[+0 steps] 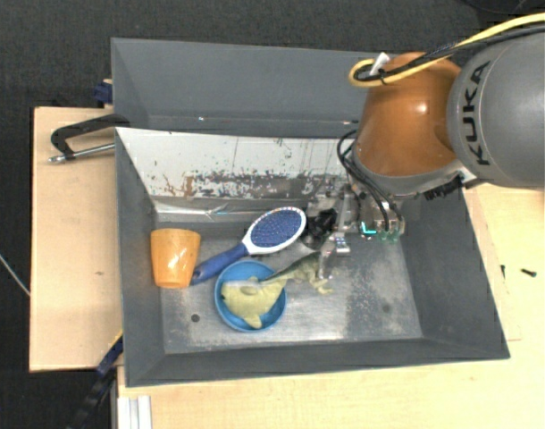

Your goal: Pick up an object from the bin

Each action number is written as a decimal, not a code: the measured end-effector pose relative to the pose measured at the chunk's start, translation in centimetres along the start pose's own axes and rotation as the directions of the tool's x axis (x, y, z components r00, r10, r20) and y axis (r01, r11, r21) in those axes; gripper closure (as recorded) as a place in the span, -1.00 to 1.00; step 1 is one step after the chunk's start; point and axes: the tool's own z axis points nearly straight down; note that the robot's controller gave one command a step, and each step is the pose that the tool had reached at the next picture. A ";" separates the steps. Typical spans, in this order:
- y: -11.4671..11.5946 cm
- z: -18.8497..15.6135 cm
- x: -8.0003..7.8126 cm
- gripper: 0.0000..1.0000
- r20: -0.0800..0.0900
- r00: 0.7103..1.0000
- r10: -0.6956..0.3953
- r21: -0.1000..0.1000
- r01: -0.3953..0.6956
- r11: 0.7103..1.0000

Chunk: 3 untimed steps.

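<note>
My gripper hangs low over the middle of the bin, just right of the head of a blue hairbrush with white bristles. Its tip is right above the thin end of a pale yellow-green soft figure. That figure lies partly in a shallow blue bowl and stretches right towards the gripper. Whether the tip touches the figure is hidden. The brush's blue handle runs down-left towards an orange cup.
An orange cup lies on its side by the bin's left wall. The arm's orange cover and cables hang over the bin's back right part. Bare floor lies in the right and front of the bin.
</note>
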 end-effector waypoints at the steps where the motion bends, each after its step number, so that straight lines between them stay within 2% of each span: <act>1: 0.1 8.2 -1.4 -1.00 0.027 0.941 0.338 -0.014 -0.338 0.941; 2: 0.2 8.5 -1.0 1.00 0.010 0.941 0.337 -0.010 -0.337 0.941; 3: -0.1 9.0 -0.8 -1.00 0.008 0.941 0.339 -0.004 -0.339 0.941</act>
